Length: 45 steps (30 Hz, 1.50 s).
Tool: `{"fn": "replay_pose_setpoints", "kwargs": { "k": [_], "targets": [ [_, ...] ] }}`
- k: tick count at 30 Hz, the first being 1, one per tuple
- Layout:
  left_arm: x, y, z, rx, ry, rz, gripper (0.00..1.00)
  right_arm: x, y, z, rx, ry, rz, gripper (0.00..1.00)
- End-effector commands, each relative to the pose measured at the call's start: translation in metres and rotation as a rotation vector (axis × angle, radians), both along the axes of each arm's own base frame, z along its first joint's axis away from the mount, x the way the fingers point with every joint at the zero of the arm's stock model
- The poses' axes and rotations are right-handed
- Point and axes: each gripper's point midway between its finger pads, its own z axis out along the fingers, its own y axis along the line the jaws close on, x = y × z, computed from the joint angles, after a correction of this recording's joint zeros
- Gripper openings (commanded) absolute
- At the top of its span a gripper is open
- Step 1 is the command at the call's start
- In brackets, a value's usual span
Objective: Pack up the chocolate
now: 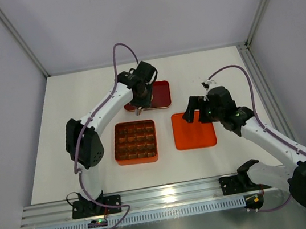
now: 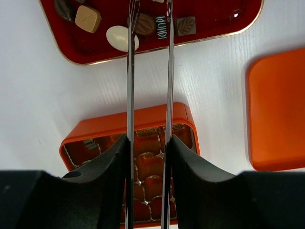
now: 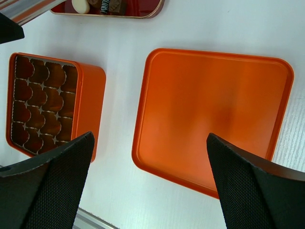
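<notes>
- Chocolate point(image 2: 143, 24): loose pieces in the tray point(image 2: 214, 28), far side of the counter point(image 2: 62, 95).
- Left fingers point(image 2: 130, 86): nearer arm; tips flank a brown piece dead ahead; cannot tell whether gripped.
- Right fingers point(image 3: 47, 186): spread wide, empty, over the lid point(image 3: 209, 114).

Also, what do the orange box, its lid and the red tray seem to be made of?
Box: probably painted tin; satin orange, rounded corners, soft sheen. Liner inside: thin glossy plastic or foil, brown-gold, shiny cups. Lid: likely the same tin; raised rim, soft light streak. Tray: perhaps lacquered metal; glossy red, gold edge, bright reflections.
</notes>
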Motion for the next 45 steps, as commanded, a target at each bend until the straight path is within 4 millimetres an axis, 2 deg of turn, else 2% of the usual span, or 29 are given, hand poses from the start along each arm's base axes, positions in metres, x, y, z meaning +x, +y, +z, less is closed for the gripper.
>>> {"fn": "replay_pose_setpoints", "kwargs": {
  "k": [1, 9, 34, 45],
  "targets": [
    [0.019, -0.013, 0.018, -0.053, -0.064, -0.036, 0.39, -0.002, -0.003, 0.005, 0.000, -0.015, -0.017, 1.00],
    [0.030, -0.013, 0.006, -0.031, -0.053, -0.035, 0.39, -0.003, -0.005, 0.005, -0.008, -0.014, -0.019, 1.00],
    [0.029, -0.013, -0.016, 0.002, -0.005, -0.048, 0.39, -0.003, -0.004, -0.001, -0.009, -0.002, -0.014, 1.00],
    [0.030, -0.014, -0.005, -0.011, -0.019, -0.046, 0.34, -0.003, -0.002, 0.000, -0.007, -0.002, -0.010, 1.00]
  ]
}}
